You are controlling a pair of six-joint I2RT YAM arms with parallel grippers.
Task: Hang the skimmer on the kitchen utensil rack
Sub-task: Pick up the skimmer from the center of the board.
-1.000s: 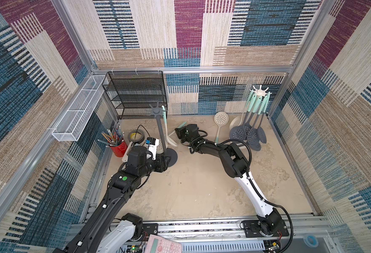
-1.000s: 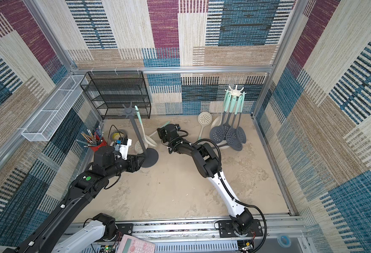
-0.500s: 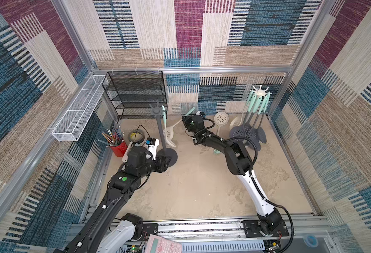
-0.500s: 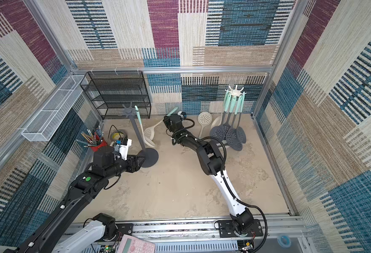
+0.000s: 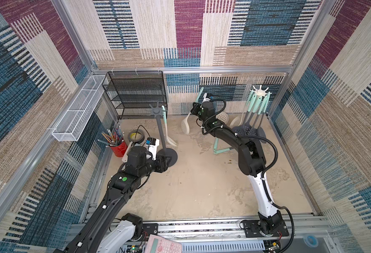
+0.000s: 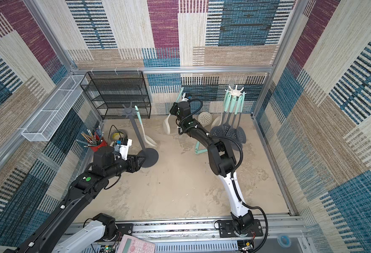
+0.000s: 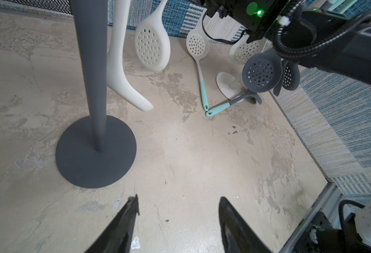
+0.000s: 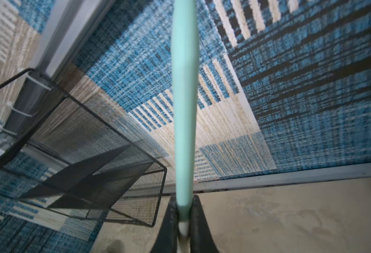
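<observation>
Grey utensil rack (image 5: pixel 160 131) stands left of centre, hook hub on top, one utensil (image 5: pixel 164 116) hung. Skimmer (image 5: pixel 185 127) is airborne to the hub's right, near the back wall (image 5: pixel 184 83). Long axis is near-upright: mint handle up, perforated head down. Right gripper (image 5: pixel 195 107) is clamped on the handle, so that arm carries it up and toward the back. Left gripper (image 7: pixel 178 198) is half-open and empty in front of the rack, well above the table.

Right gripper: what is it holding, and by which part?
The cream skimmer, clamped by the right gripper where its mint handle meets the cream shaft.
</observation>
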